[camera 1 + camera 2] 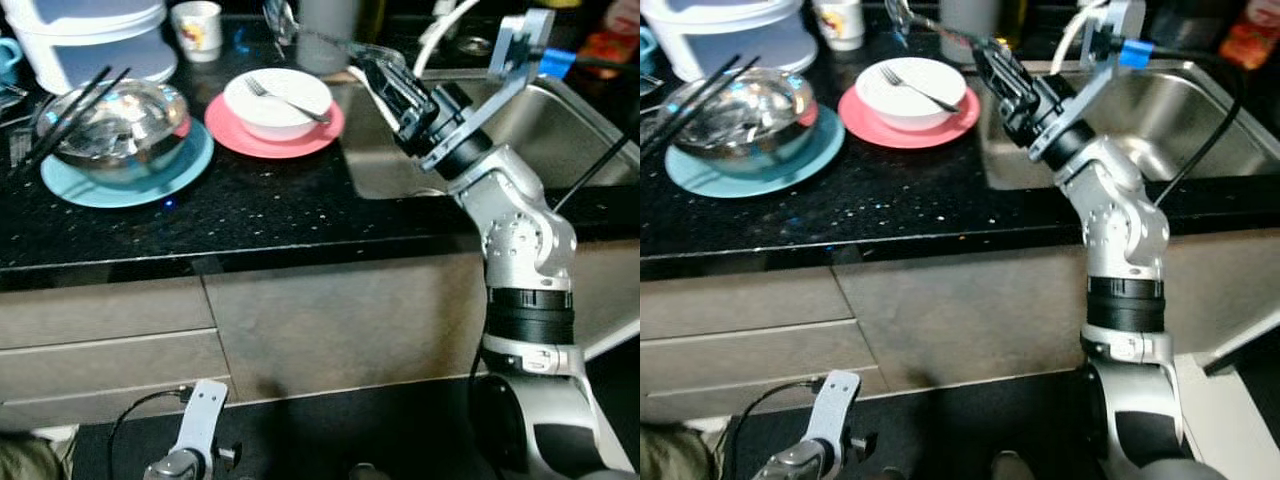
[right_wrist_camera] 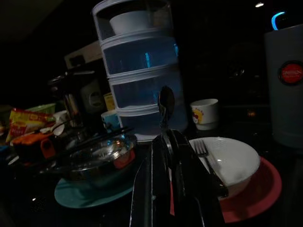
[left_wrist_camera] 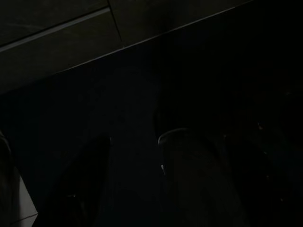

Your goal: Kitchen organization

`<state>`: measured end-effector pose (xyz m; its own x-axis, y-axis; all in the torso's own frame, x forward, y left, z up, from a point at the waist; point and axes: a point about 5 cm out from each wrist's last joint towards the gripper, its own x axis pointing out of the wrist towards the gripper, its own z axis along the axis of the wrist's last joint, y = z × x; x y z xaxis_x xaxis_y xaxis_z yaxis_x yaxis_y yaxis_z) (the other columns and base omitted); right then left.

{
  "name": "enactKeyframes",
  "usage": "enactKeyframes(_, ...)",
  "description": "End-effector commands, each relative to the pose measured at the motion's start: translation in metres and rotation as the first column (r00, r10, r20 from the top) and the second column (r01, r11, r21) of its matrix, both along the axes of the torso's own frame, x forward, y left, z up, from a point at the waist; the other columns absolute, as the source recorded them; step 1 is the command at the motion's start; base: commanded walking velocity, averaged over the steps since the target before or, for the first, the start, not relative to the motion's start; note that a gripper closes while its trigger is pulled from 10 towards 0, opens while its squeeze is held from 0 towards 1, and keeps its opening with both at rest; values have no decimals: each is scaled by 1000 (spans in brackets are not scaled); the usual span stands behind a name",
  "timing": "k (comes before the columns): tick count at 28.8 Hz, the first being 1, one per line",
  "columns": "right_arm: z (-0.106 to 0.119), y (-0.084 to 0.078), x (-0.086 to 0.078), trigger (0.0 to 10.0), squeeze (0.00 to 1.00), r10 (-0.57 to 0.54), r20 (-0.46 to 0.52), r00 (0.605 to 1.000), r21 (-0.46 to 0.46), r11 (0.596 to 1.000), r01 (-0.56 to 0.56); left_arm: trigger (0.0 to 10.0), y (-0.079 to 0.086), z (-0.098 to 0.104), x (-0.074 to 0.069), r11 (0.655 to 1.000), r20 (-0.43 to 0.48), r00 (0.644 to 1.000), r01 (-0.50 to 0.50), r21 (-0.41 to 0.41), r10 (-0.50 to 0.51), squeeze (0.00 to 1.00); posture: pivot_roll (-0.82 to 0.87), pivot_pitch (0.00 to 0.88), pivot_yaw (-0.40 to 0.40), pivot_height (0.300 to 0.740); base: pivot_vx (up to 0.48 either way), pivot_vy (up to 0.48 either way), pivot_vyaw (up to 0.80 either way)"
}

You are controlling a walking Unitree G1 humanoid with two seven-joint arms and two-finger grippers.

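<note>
One spoon [image 2: 166,105] clamped in the right gripper [image 2: 171,142], bowl outward.

No legible text found. Round red label [image 2: 289,73] seen on grey canister [image 2: 284,85], lettering too small to be read. Cartoon print noted on white cup [image 2: 204,113]; yellow snack packet [image 2: 24,120] printed, wording blurred.
</note>
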<state>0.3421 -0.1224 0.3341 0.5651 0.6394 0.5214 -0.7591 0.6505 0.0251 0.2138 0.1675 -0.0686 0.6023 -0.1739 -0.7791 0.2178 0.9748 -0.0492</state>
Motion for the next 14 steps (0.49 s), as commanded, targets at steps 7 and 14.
enactKeyframes(7,-4,14,-3,10000,0,-18,11,1000,-94,995,19,10000,1,-6,-11,1000,-38,999,-15,-4,15,0,0,143,-22,740,0,-328,0)
enactKeyframes(14,-8,18,-3,10000,0,-49,10,999,-132,990,50,10000,1,-6,-11,1000,-37,999,-18,-6,18,0,0,146,-23,740,0,-428,0)
